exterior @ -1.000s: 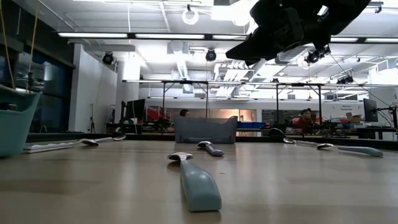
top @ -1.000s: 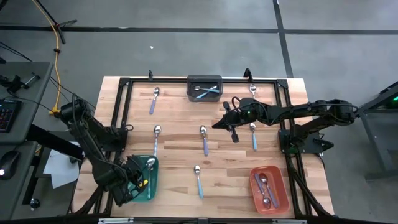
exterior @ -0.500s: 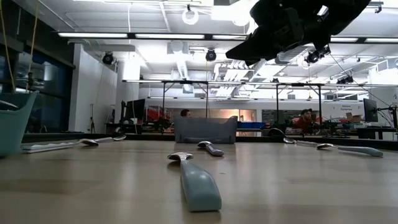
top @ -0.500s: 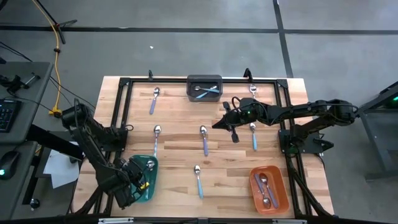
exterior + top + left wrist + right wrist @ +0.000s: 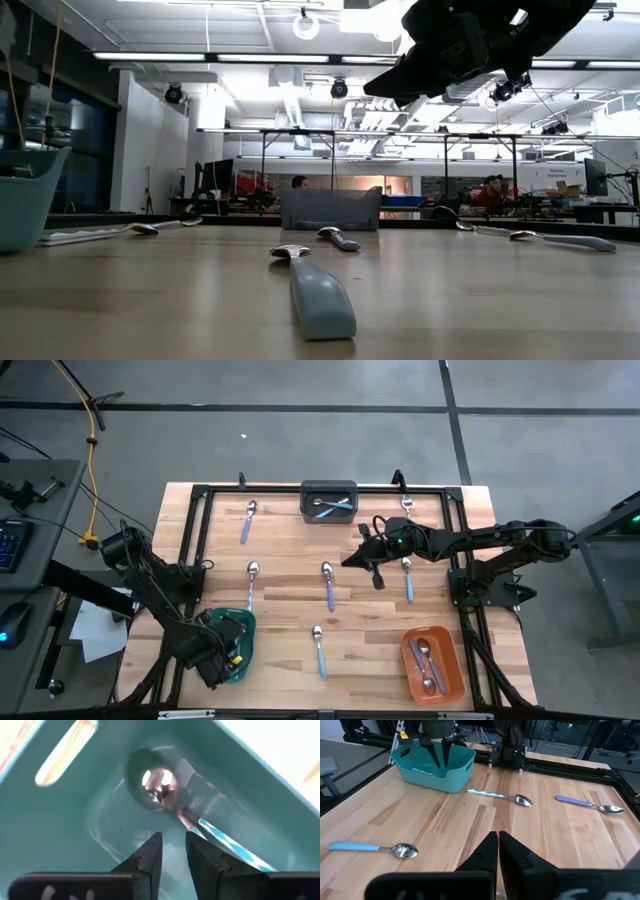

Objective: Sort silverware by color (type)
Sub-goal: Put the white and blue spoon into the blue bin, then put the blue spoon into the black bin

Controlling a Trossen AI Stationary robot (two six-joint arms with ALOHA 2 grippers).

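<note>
My left gripper [image 5: 173, 851] hangs open, pointing down inside the teal bin [image 5: 240, 650] at the table's near left. A spoon with a teal-and-white striped handle [image 5: 225, 842] lies on the bin's floor just beyond the fingertips, with nothing between them. My right gripper [image 5: 497, 840] is shut and empty, held above the table's middle [image 5: 347, 562]. Loose spoons lie flat on the wood: a purple one [image 5: 247, 520], a teal striped one [image 5: 250, 582], a bluish one [image 5: 329, 586] and light blue ones [image 5: 319, 651] [image 5: 407, 579].
A dark bin [image 5: 329, 501] at the far edge holds light blue spoons. An orange bin [image 5: 432, 663] at the near right holds purple ones. Another spoon [image 5: 406, 505] lies at the far right. A black frame [image 5: 200, 490] rims the table.
My left arm has swung a little toward the table's right edge over the teal bin, its gripper has sunk slightly into the bin, and its wrist has rolled. My right arm has kept still.
</note>
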